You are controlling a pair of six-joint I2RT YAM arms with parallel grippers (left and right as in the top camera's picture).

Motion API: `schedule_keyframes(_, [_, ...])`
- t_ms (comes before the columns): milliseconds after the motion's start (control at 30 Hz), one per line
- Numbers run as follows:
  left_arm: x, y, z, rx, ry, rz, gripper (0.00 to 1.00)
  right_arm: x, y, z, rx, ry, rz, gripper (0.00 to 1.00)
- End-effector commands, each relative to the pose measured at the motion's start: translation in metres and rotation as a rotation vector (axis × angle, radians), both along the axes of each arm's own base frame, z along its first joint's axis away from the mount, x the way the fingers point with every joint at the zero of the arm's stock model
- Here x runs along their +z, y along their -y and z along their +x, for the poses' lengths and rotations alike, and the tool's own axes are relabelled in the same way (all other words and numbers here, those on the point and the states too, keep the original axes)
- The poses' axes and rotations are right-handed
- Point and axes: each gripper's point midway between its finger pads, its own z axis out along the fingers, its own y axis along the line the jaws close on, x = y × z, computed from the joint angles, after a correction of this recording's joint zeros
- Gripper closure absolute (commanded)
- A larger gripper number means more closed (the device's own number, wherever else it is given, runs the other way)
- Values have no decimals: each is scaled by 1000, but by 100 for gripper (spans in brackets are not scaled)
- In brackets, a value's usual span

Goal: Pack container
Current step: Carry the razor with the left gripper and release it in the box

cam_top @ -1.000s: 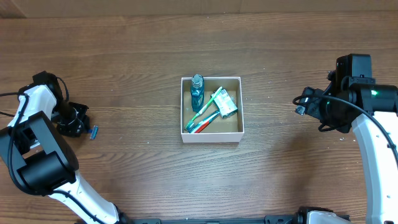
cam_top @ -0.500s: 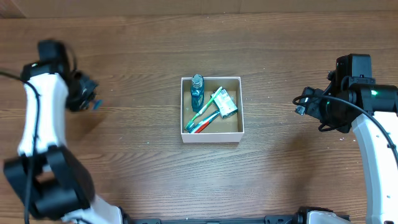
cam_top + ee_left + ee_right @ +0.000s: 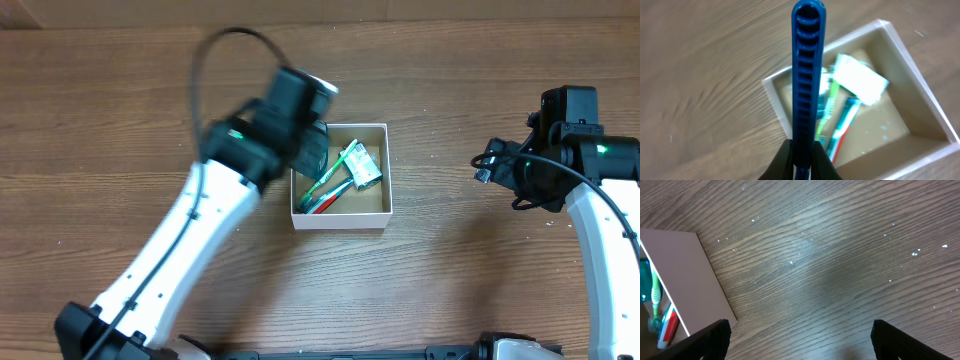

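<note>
The container, a square white-walled box with a brown floor, sits mid-table. It holds toothbrushes and a white-green packet. My left gripper hovers over the box's left part and is shut on a blue ribbed handle, seen in the left wrist view between the fingers. The box, toothbrushes and packet lie below it. My right gripper is open and empty, right of the box wall; it also shows in the overhead view.
The table is dark wood. My left arm crosses from the bottom left up to the box and hides the box's left part. My right arm stands at the right edge.
My left arm has swung from the far left of the table across to the box, carrying the blue handle. The right arm has not moved.
</note>
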Motion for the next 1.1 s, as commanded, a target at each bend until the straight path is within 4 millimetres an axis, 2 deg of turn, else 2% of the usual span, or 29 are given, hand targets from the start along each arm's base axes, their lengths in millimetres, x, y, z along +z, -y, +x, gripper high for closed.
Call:
schedule_keyframes(0, [-7,27,-7,-169,53,131,96,4,0,1,3,18,-1,8])
schedule_keyframes(100, [-25,37,-8,-194,15,151,96,4,0,1,3,18,-1,8])
schedule_keyframes(200, [-50,43,-7,-209,-47,167,96,4,0,1,3,18,-1,8])
schedule_keyframes(433, [-111,45,-4,-216,-176,250,96,3,0,1,3,17,-1,8])
schedule_keyframes(600, [-136,43,-7,-219,-236,287,96,3,0,0,3,15,-1,8])
schedule_keyframes(633, [-139,42,-8,-220,-245,293,91,3,0,0,3,15,-1,8])
schedule_keyframes(700, [-139,42,-8,-220,-248,295,87,3,0,0,3,15,-1,8])
schedule_keyframes(800, [-137,42,-8,-219,-242,293,48,3,0,0,3,15,-1,8])
schedule_keyframes(867, [-133,42,-9,-220,-243,294,37,3,0,0,3,15,-1,8])
schedule_keyframes(967, [-115,40,-10,-205,-240,285,34,3,0,0,3,15,-1,8])
schedule_keyframes(1067, [-85,39,-12,-163,-226,254,33,4,0,2,3,20,-2,8])
